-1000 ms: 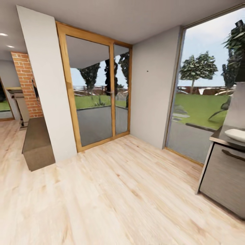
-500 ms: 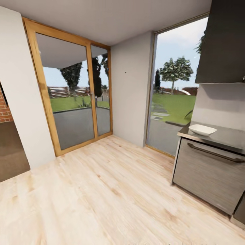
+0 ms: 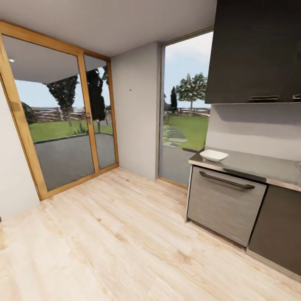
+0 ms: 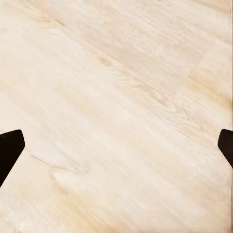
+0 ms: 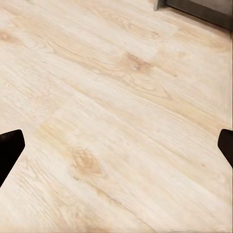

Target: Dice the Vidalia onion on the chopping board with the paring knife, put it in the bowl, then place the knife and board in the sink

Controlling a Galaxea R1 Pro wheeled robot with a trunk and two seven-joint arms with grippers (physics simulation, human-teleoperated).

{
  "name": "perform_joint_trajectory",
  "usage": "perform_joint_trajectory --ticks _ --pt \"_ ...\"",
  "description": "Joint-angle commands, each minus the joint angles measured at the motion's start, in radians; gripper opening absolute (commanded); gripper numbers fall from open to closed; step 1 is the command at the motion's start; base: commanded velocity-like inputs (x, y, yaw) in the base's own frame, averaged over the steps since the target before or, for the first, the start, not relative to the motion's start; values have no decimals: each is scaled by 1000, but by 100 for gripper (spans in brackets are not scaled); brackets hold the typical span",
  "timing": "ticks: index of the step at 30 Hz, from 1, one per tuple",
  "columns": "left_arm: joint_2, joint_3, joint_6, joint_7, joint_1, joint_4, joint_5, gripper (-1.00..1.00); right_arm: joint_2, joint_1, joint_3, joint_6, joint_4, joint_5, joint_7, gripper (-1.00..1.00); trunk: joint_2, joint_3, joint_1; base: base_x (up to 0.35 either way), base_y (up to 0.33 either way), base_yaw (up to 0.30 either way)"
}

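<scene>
I'm out on the wooden floor (image 3: 125, 238) in the kitchen, and the counter (image 3: 251, 165) stretches along my right side under the black upper cabinets (image 3: 255, 50). The white bowl (image 3: 214, 155) sits near the counter's near end, close to the edge — a sensible spot, I'd say, with bare grey surface beside it for a board. Onion, sink, knife and board are not in sight from here; my guess is they lie further along the counter.

My left claw (image 4: 116, 145) hangs over bare planks, its two dark fingertips (image 4: 9, 148) spread wide to either side, nothing between them. My right claw (image 5: 116, 145) is the same — tips far apart, gripping nothing, floor beneath, with a dark strip of cabinet base (image 5: 199, 8) just visible ahead of it.

Room to move is generous: open floor runs from the glass doors (image 3: 62, 125) across to the cabinet fronts. The edges to respect are the counter's end corner beside the tall window (image 3: 184, 108) and the bar handle (image 3: 228, 180) jutting from the grey drawer front (image 3: 223, 205). Judging by this, I'm on approach, with nothing picked up yet.
</scene>
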Motion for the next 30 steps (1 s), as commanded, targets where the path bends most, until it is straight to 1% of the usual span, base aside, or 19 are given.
perform_joint_trajectory --ticks 1,30 --pt "0 1 -2 0 0 -1 1 100 0 -1 0 -3 1 -1 1 100 -1 -1 0 -8 -22 -267" --pt "2 2 -2 0 0 -1 1 100 -1 -1 0 -3 1 -1 0 100 -1 12 0 -1 -2 -267"
